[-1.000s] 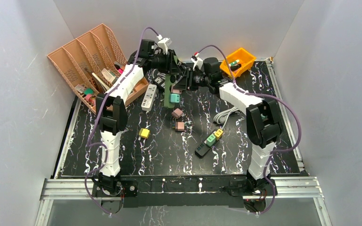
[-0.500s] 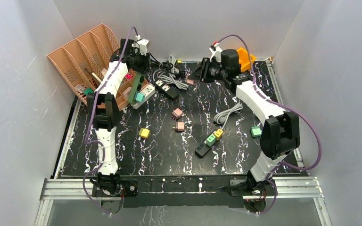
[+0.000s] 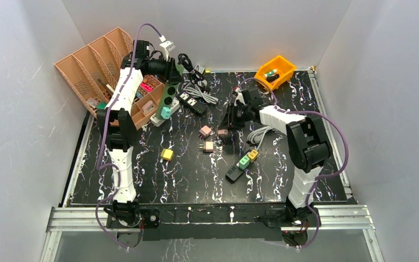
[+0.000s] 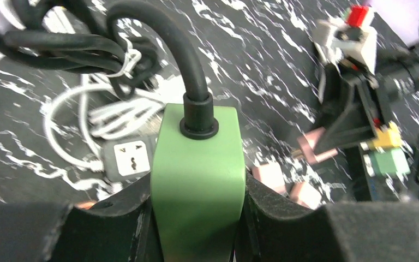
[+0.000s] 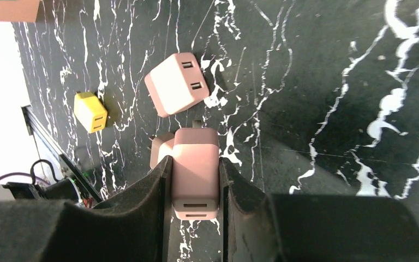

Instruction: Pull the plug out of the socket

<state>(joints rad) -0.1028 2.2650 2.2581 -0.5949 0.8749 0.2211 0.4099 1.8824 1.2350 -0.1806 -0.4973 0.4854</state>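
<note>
Two arms work well apart on the desk [image 3: 196,180]. The left arm [image 3: 124,98] reaches to the far left corner. Its jaws are clamped narrowly on one end of a green power strip [image 3: 169,93], which is lifted beside the tan organizer [image 3: 87,63]. The right arm [image 3: 275,115] bends toward the middle of the desk. Its jaws are closed on a pink plug [image 3: 222,131], which is well apart from the green power strip and free of any socket.

Only the top view shows a teal plug [image 3: 165,112] seated near the lower end of the green power strip, with a white power strip [image 3: 156,119] just beside that end. It also shows an orange bin [image 3: 286,66] at the far right. Nearer the middle, a black strip [image 3: 232,173] carries a green plug [image 3: 244,161] and a yellow plug [image 3: 253,154].

The left wrist view adds what the top view hides. A thick black cord [image 4: 193,60] enters the end of the green power strip, and the left jaws press on both its sides. Farther off, this view catches the pink plug side-on, poking out of the right jaws.

The right wrist view shows that grip closest, with the pink plug squarely between the jaws and a prong showing at its tip. To its left on the desk lie a loose pink plug [image 5: 177,84] with two slots facing up, a second pink plug [image 5: 160,150] partly hidden behind the held one, and a loose yellow plug [image 5: 91,111].
</note>
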